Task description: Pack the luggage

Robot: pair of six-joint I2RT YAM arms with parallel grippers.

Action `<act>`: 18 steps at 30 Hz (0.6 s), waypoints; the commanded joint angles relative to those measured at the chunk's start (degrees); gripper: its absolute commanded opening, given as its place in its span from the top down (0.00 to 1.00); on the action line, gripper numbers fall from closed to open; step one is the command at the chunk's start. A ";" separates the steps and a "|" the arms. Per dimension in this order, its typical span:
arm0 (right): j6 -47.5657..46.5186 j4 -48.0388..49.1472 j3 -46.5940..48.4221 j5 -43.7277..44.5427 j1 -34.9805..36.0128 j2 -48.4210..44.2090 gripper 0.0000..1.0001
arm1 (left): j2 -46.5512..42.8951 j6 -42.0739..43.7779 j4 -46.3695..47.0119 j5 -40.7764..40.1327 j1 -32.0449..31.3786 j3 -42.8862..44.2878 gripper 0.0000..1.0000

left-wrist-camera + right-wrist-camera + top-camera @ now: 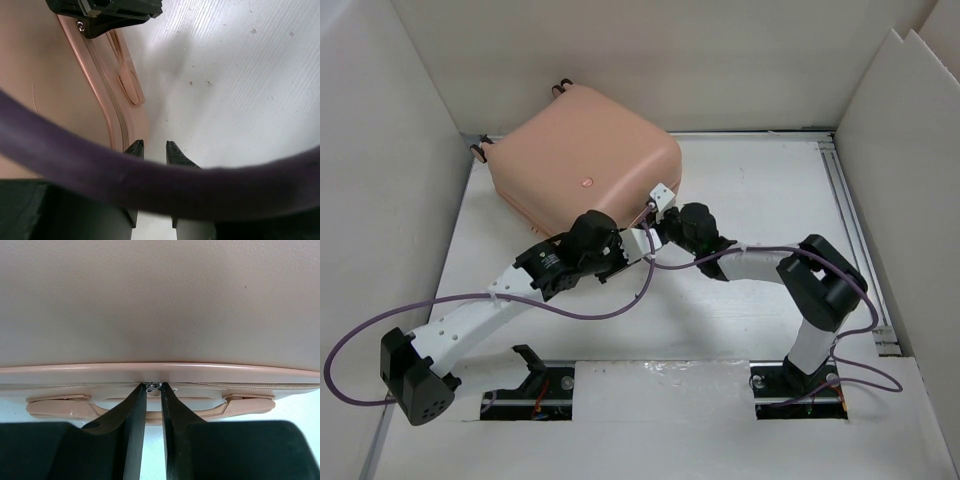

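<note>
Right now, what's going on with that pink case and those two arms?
Two robot arms are working on a closed pink suitcase lying flat on the white table. The right arm has its jaws pinched on what looks like the small metal zipper pull, on the side of the case facing the arms, just above the carry handle. The left arm sits beside that same edge, its jaws slightly apart and empty. No packing shows yet.

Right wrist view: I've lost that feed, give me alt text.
The right gripper is closed to a narrow gap on a small metal zipper pull at the seam of the pink suitcase. Its smooth shell fills the upper frame. Its carry handle lies just below the seam, partly hidden behind the black fingers.
</note>
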 commanded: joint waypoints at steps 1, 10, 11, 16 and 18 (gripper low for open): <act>1.01 2.10 -0.77 0.03 -0.80 -0.75 0.76 | -1.63 -0.45 1.70 -0.19 0.40 -0.70 0.78; 0.39 2.10 -0.77 0.03 -0.80 0.39 0.66 | -2.16 -0.45 1.70 -0.19 0.40 -0.70 0.78; 0.39 2.10 -0.16 0.03 -0.80 0.39 0.68 | -2.16 -0.45 1.70 -0.19 0.40 -0.70 0.78; -0.14 2.63 1.51 -0.67 -0.80 0.92 0.77 | -2.16 -0.45 1.70 -0.19 0.40 -0.70 0.78; 0.65 2.63 2.04 -1.19 -1.41 0.92 0.85 | -2.16 -0.45 1.70 -0.19 0.40 -0.70 0.78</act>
